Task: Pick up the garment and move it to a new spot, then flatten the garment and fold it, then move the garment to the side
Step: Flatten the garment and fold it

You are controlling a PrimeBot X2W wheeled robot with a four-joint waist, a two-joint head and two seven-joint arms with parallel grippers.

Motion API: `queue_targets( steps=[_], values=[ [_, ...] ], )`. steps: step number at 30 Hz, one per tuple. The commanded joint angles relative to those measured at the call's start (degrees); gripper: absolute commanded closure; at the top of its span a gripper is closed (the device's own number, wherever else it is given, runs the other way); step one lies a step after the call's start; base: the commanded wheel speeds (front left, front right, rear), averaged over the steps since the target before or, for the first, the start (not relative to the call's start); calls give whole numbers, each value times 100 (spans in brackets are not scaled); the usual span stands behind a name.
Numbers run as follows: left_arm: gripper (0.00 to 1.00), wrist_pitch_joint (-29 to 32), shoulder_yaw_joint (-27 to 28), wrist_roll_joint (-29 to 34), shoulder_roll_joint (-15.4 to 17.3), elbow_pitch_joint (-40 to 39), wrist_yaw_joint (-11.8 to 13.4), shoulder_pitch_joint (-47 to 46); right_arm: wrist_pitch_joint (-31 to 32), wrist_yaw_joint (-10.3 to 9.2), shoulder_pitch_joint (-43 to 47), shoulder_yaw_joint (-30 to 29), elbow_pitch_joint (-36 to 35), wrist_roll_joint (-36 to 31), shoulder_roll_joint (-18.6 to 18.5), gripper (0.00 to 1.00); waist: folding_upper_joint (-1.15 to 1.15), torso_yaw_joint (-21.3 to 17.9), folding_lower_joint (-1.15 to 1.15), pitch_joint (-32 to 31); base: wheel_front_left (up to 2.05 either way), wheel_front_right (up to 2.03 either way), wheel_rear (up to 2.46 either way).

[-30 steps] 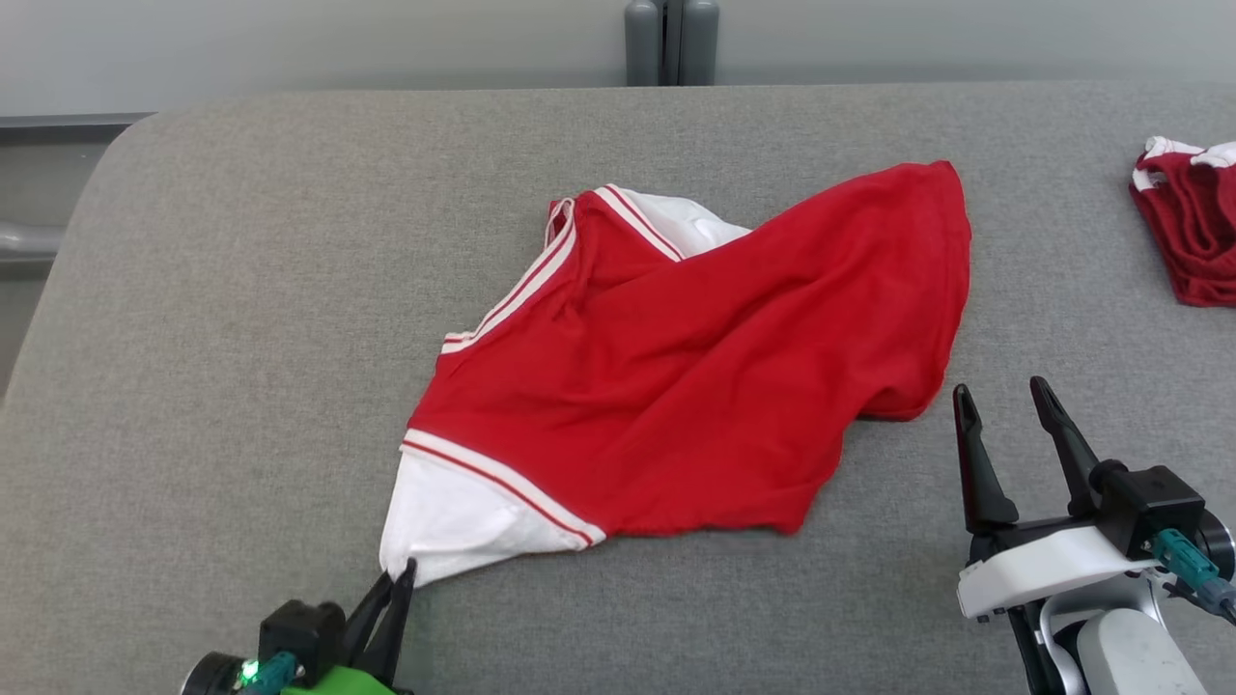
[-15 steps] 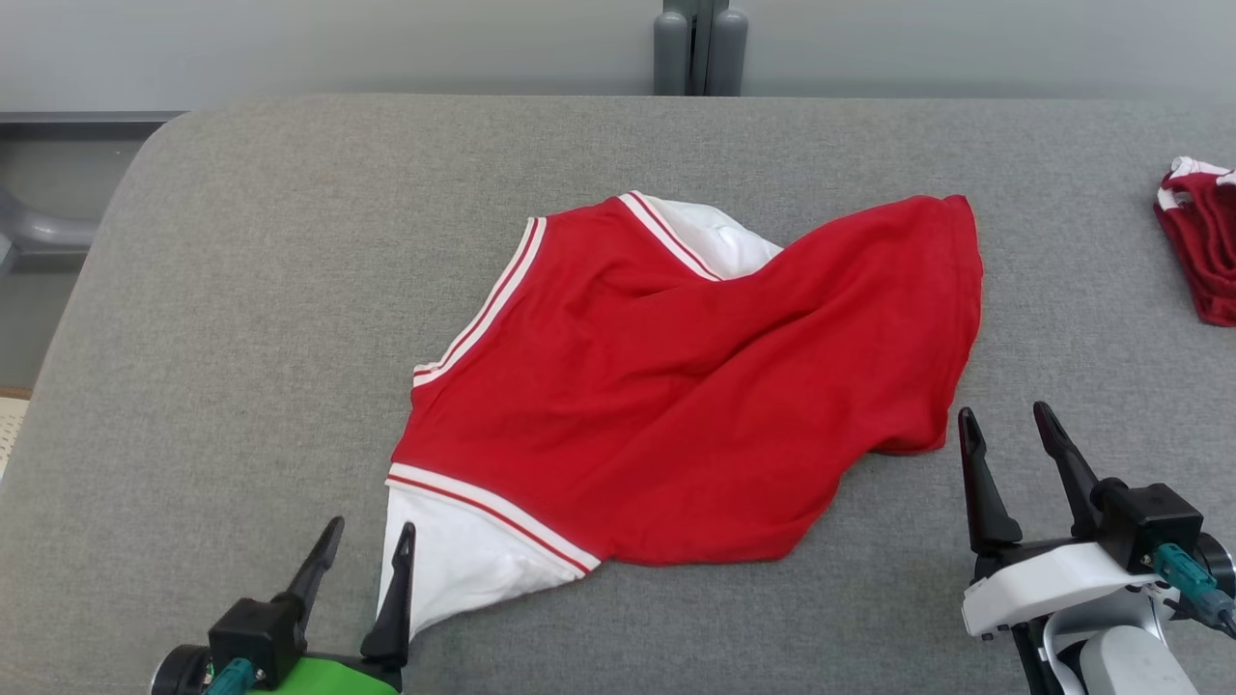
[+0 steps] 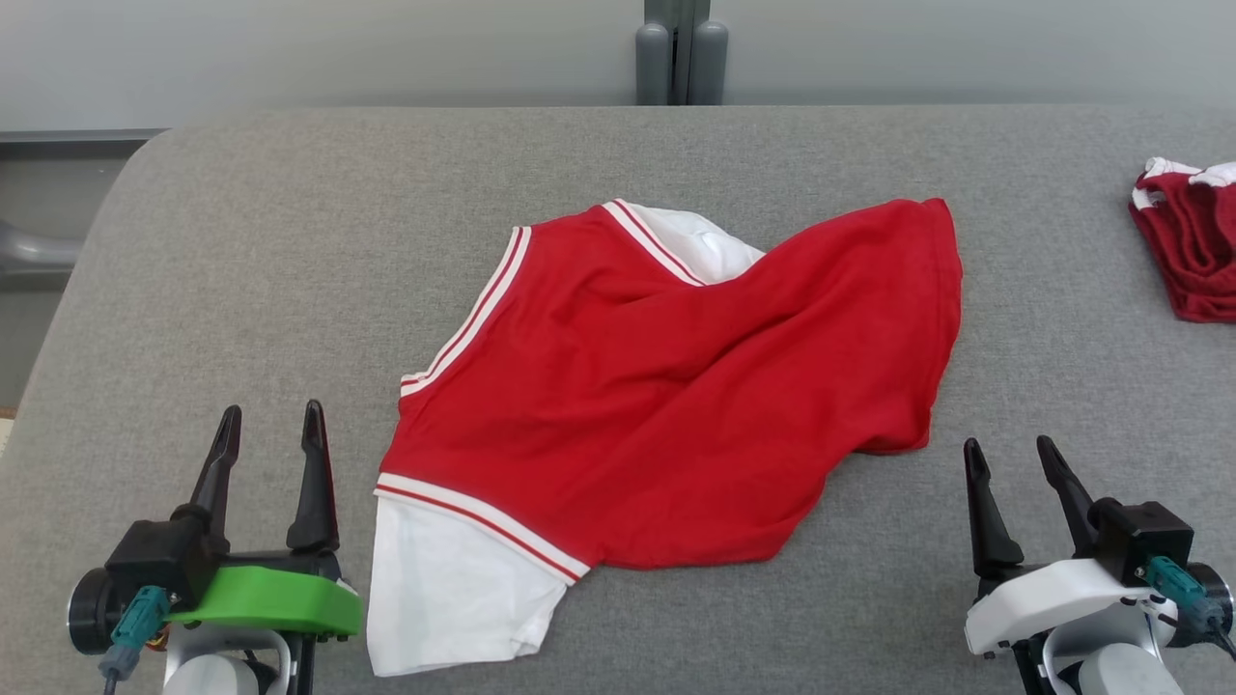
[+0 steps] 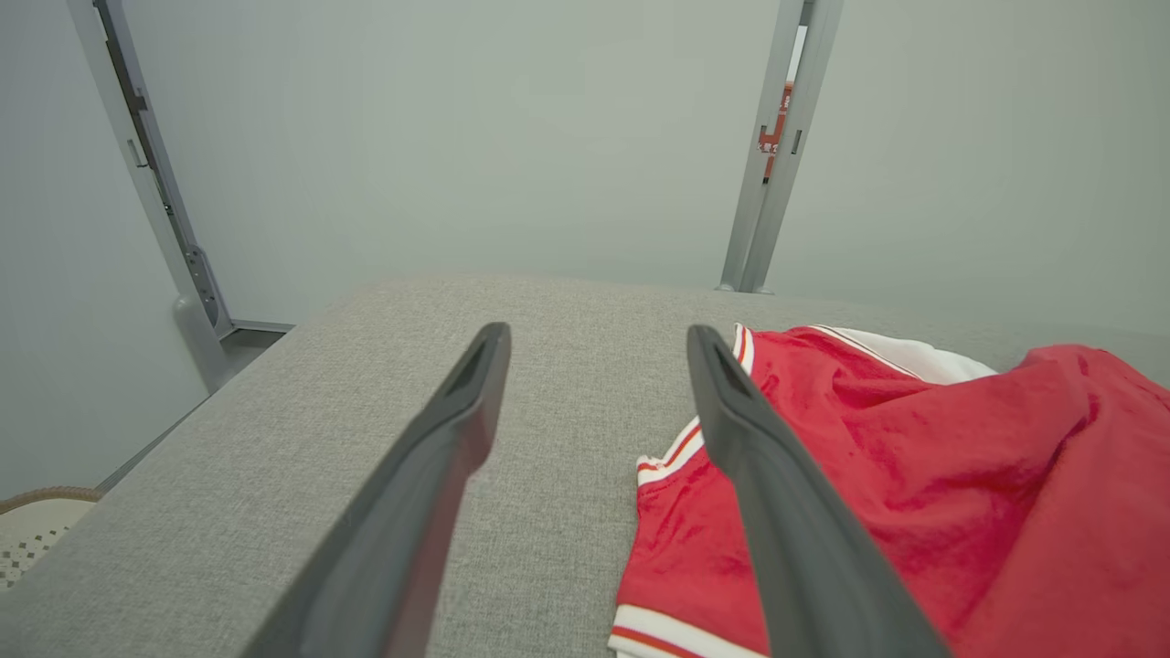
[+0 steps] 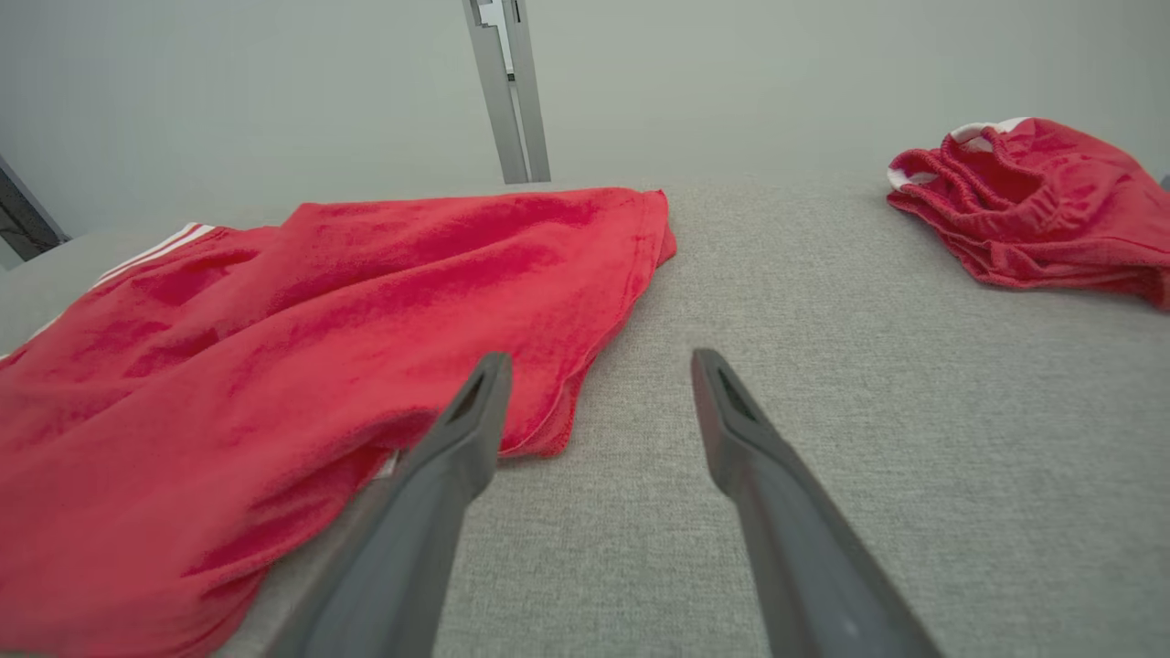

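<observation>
Garment (image 3: 676, 405) lies mid-counter (image 3: 241, 241), rumpled. White sleeve (image 3: 444, 589) is just beside left jaws, red hem corner (image 3: 898, 439) near right jaws. Both jaws spread wide, empty, clear of cloth. Looks like the flatten step: pinch sleeve and hem corner, pull apart low, even tension, no bunching.

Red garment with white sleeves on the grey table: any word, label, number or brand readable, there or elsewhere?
None readable.
The red garment with white sleeves shows only stripe trim.
The crumpled dark red garment shows no print.
The red patch on the grey post is too small.
</observation>
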Motion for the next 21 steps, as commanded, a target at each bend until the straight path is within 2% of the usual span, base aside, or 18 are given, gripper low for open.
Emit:
queue_targets(
  steps=[1,11,21],
  values=[
    [0,-16,43,102,-11,13,-2,-74,-14,-4,-17,-19,48,-9,12,0,0,-19,0,-6,0,0,0],
    [0,-16,87,154,-75,9,-14,-138,-14,-4,-666,207,759,-89,-113,0,0,87,0,109,0,0,0],
    [0,-16,-112,43,-111,105,-15,-286,27,-4,-1575,347,2437,-73,-201,0,0,458,0,262,0,0,0]
  ],
)
